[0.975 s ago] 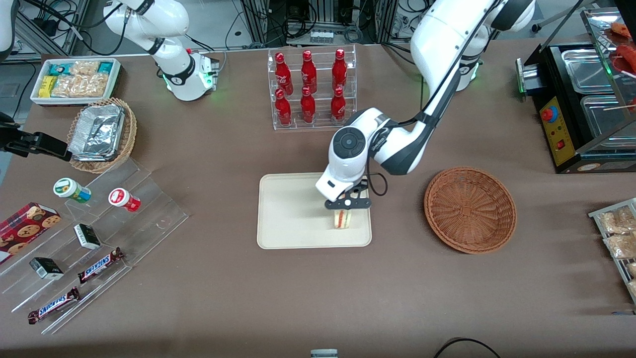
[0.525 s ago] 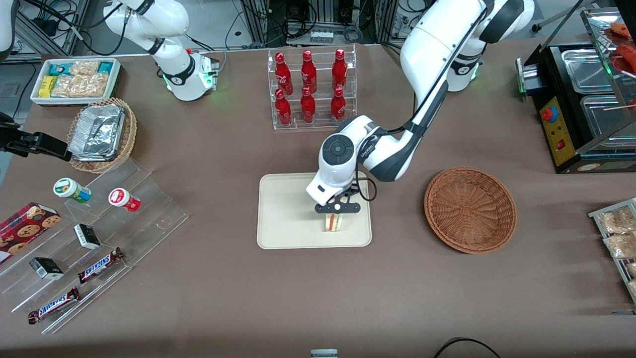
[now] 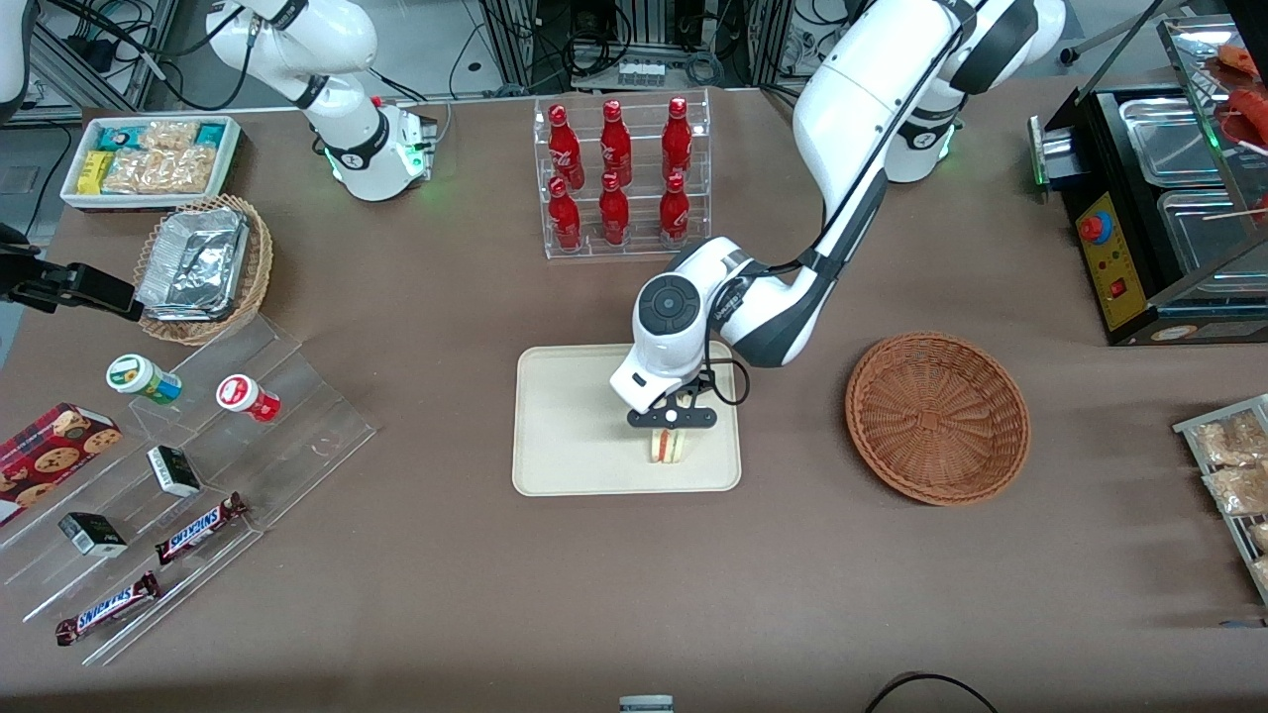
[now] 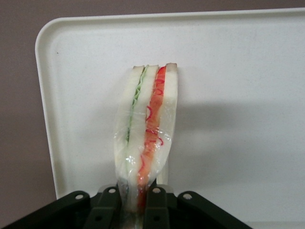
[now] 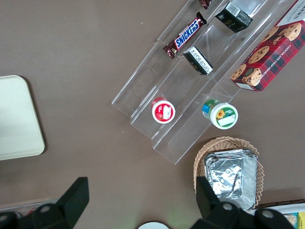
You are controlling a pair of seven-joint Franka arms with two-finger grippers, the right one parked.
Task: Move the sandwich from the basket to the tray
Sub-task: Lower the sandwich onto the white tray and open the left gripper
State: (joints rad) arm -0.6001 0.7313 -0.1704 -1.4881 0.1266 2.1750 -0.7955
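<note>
The gripper point(image 3: 671, 419) hung low over the tray point(image 3: 565, 436), near that tray's edge toward the basket point(image 3: 937, 417). Its two fingers point(image 4: 108, 202) were closed on the sandwich point(image 4: 145, 143), one pressed against each bread face at the wedge's wrist-side end, so that the wedge stuck out from between them with its green, orange and red filling edge facing the wrist camera. In the front view the sandwich point(image 3: 669, 447) showed just below the fingers, upright over the cream tray; whether its lower end touched the tray surface could not be told. A clear wrap covered the wedge.

There was one sandwich, one tray and one reddish-brown basket, which sat on the brown counter point(image 3: 792, 594) beside the tray, toward the working arm's end.

Farther from the front camera than the tray, a clear rack point(image 3: 624, 178) held six red bottles in two rows of three. Toward the parked arm's end stood a tan wicker basket of foil packets point(image 3: 203, 267) and a stepped clear stand point(image 3: 198, 495) with two round-lidded cups, two small dark boxes and two Snickers bars point(image 3: 198, 530). A red cookie box point(image 3: 50, 456) lay at that stand's edge.
</note>
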